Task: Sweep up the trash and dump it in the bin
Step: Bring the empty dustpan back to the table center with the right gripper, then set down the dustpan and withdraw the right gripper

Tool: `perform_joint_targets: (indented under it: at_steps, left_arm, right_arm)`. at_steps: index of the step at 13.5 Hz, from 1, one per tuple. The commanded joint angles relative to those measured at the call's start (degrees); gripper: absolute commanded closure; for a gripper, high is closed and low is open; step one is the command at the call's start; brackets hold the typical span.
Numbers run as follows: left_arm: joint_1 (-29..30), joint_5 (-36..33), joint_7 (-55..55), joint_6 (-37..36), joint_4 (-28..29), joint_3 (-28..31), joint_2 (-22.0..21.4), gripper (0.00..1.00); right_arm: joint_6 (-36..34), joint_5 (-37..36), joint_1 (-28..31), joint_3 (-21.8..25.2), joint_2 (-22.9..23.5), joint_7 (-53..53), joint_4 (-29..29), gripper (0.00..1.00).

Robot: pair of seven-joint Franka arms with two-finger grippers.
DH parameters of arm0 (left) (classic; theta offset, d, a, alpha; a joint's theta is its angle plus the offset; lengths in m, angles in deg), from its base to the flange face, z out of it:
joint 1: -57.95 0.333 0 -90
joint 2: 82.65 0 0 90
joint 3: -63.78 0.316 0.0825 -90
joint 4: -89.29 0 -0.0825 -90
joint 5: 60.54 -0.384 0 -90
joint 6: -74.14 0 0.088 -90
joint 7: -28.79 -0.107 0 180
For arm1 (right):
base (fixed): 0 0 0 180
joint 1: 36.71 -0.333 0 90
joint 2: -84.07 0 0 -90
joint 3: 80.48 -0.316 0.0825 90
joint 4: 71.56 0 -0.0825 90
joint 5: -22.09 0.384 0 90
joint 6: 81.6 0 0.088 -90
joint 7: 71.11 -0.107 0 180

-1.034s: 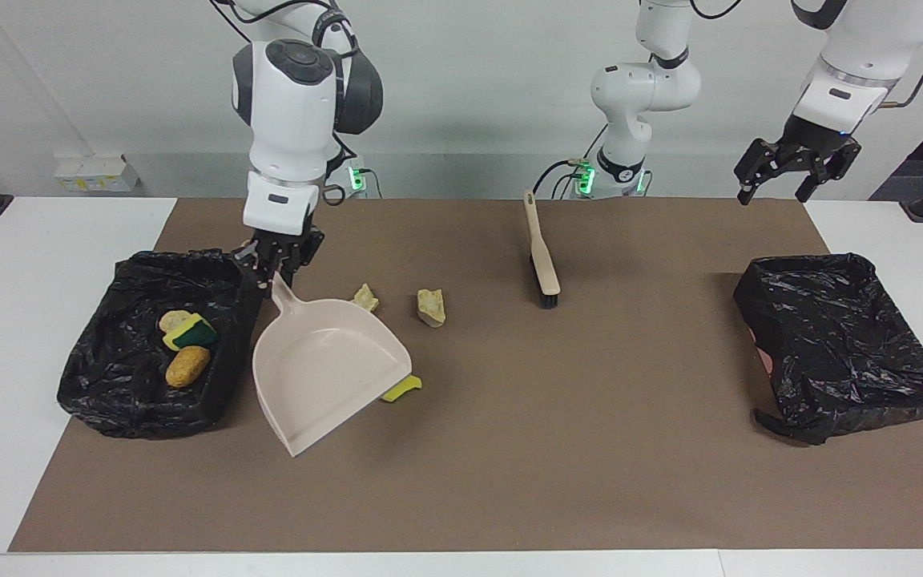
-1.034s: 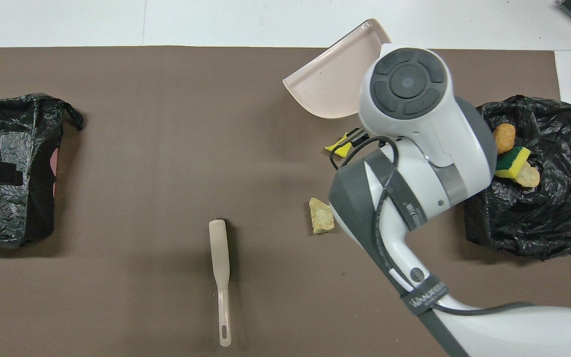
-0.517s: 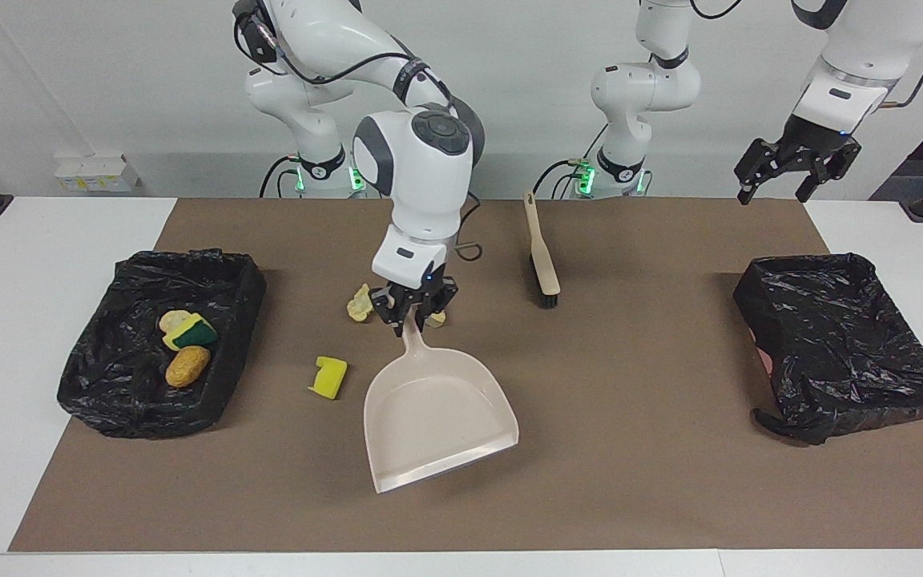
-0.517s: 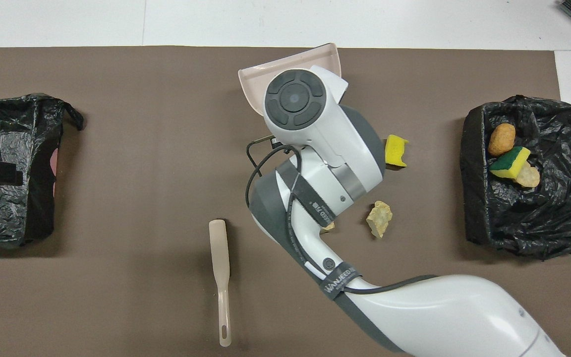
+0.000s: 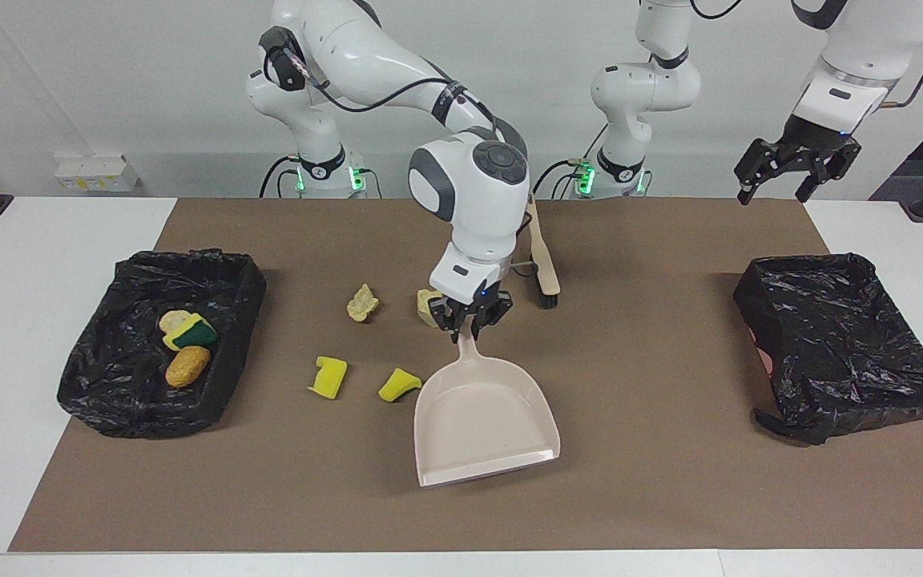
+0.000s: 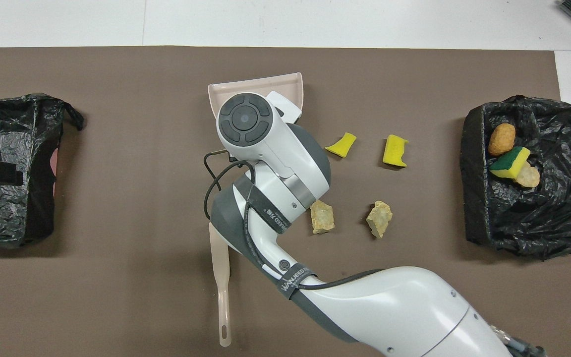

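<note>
**A:** Sitting at each end of the brown mat (image 5: pixel 638 481): two black-lined bins. Bin at the right arm's end (image 5: pixel 129 377) holding three bits of trash (image 5: pixel 187 343), namely a green-backed sponge, a pale chunk and a golden-brown lump. Bin at the left arm's end (image 5: pixel 838 340) showing only its liner.

**B:** Yep. Right gripper (image 5: pixel 471 315) clamping the beige dustpan (image 5: pixel 484 421) by its handle, pan held above mid-mat. Four scraps lying loose toward the right arm's end from that claw: two bread chunks (image 5: pixel 363 303), one just beside it, plus two yellow sponge pieces (image 5: pixel 328 377) farther out beside the pan. Brush (image 5: pixel 542 260) lying near the robots. Left gripper (image 5: pixel 794 164) hanging spread open, waiting.
</note>
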Motion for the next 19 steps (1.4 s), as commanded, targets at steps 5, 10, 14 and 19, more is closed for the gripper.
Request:
perform_joint_targets:
  at_steps: [5, 10, 14, 19]
  left_arm:
    - [0.61, -0.25, 0.06, -1.26, -1.03, -0.29, 0.37, 0.00]
    - [0.61, -0.25, 0.06, -1.26, -1.03, -0.29, 0.37, 0.00]
    - [0.61, -0.25, 0.06, -1.26, -1.03, -0.29, 0.37, 0.00]
    - [0.61, -0.25, 0.06, -1.26, -1.03, -0.29, 0.37, 0.00]
  right_arm:
    - [3.51, 1.95, -3.88, 1.10, 5.14, -9.10, -2.87, 1.00]
    - [3.33, 2.74, -4.58, 1.09, 5.15, -11.83, -2.87, 1.00]
    - [3.33, 3.35, -4.67, 0.48, 4.79, -12.36, -2.79, 0.97]
    - [3.77, 3.27, -4.67, 0.48, 4.36, -12.36, -2.70, 0.71]
